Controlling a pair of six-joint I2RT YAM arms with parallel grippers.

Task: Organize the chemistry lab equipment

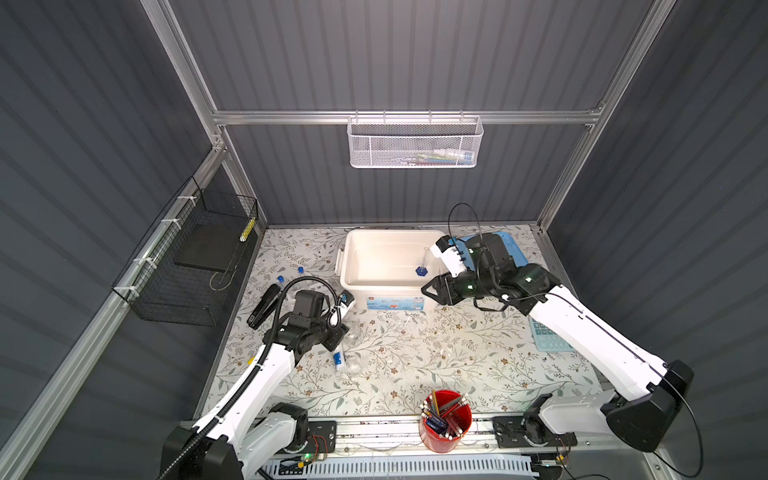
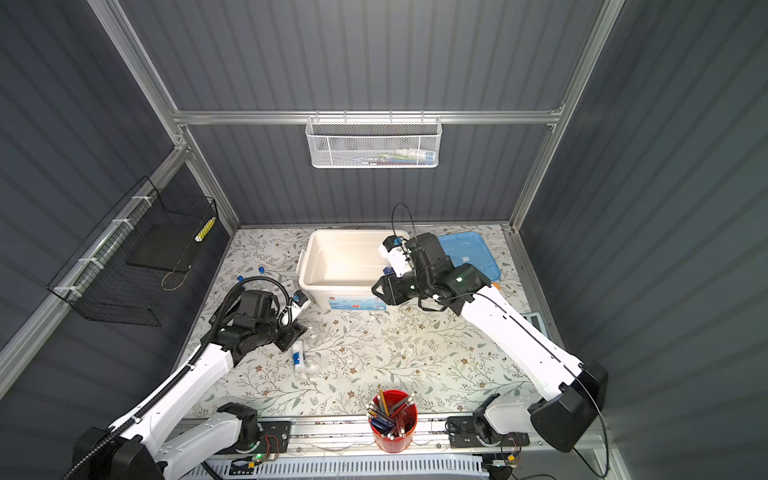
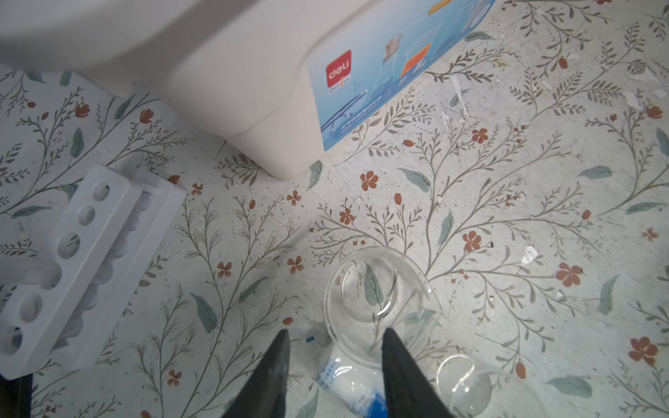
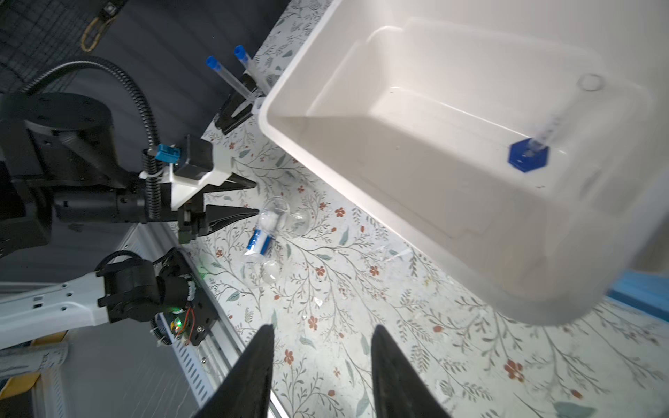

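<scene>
While measuring cylinder (image 1: 423,266) stands upright in white bin (image 1: 395,232) | left jaws: released, tips near round flask (image 3: 376,289) on desk (image 3: 506,181) | right jaws: released, empty.

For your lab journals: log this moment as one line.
left gripper: open, at glass flask | right gripper: open, empty | measuring cylinder: standing in white bin

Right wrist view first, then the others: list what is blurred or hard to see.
Right wrist view: the white bin is smeared along its near wall, and the measuring cylinder inside looks soft. Left wrist view: the bin is out of focus, the glass flask sharp. Both top views: clear glassware nearly vanishes against the flowered tabletop.
</scene>
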